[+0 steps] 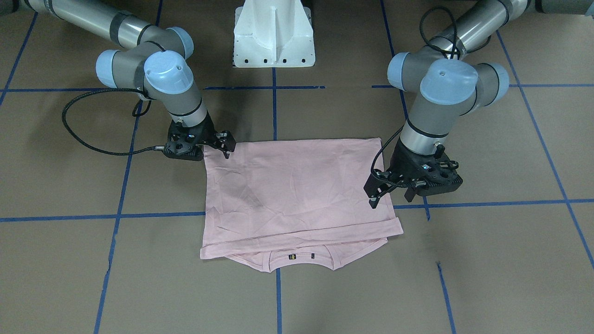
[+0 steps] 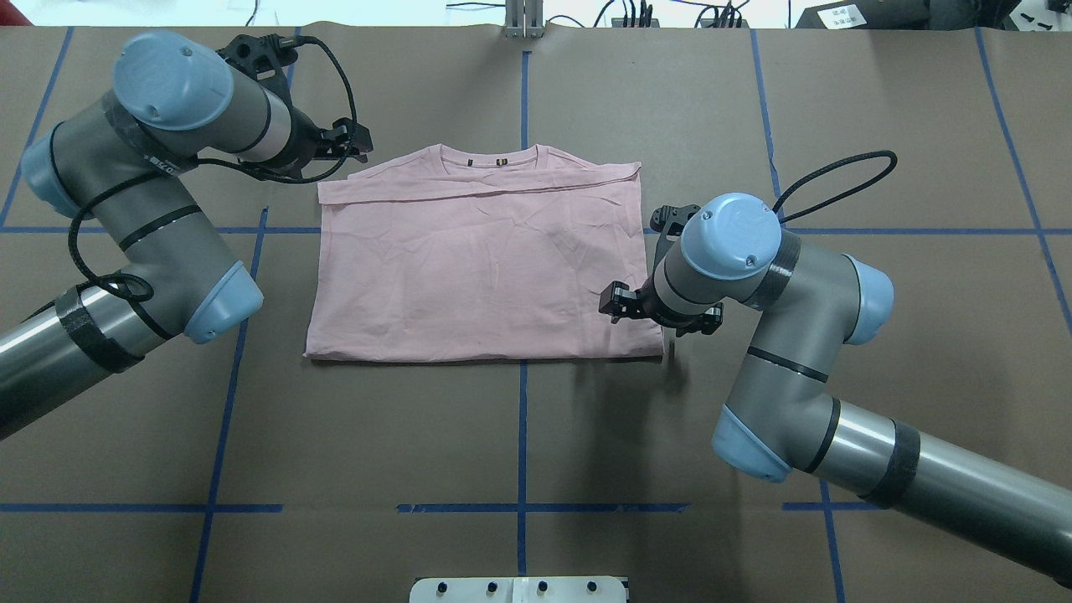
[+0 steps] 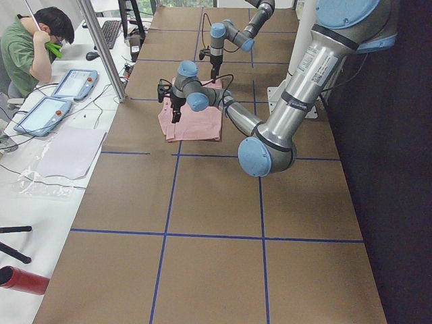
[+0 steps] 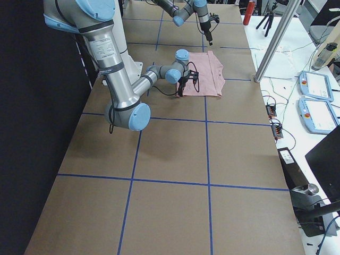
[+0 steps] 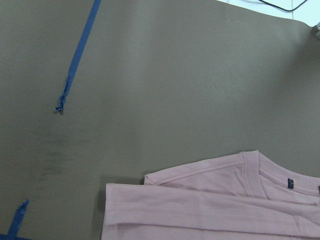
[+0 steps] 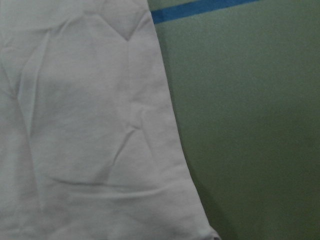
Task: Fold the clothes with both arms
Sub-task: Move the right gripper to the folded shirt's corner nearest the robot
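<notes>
The clothes are one pale pink T-shirt (image 1: 297, 185), folded into a rectangle with its plain side up in the middle of the table. Its collar (image 2: 490, 159) peeks out at the far edge. My left gripper (image 1: 391, 198) hangs open just off the shirt's far left corner (image 2: 331, 188), fingers apart and empty. In the left wrist view that corner of the shirt (image 5: 225, 200) lies below. My right gripper (image 1: 224, 144) is low over the shirt's near right corner and looks open. The right wrist view shows only the shirt's edge (image 6: 90, 125) and bare table.
The white pedestal base (image 1: 274, 37) stands at the robot's side of the table. Blue tape lines (image 2: 523, 419) cross the brown surface. In the exterior left view a seated person (image 3: 34, 47) and tablets (image 3: 74, 82) are at a side table beyond a metal post (image 3: 101, 47).
</notes>
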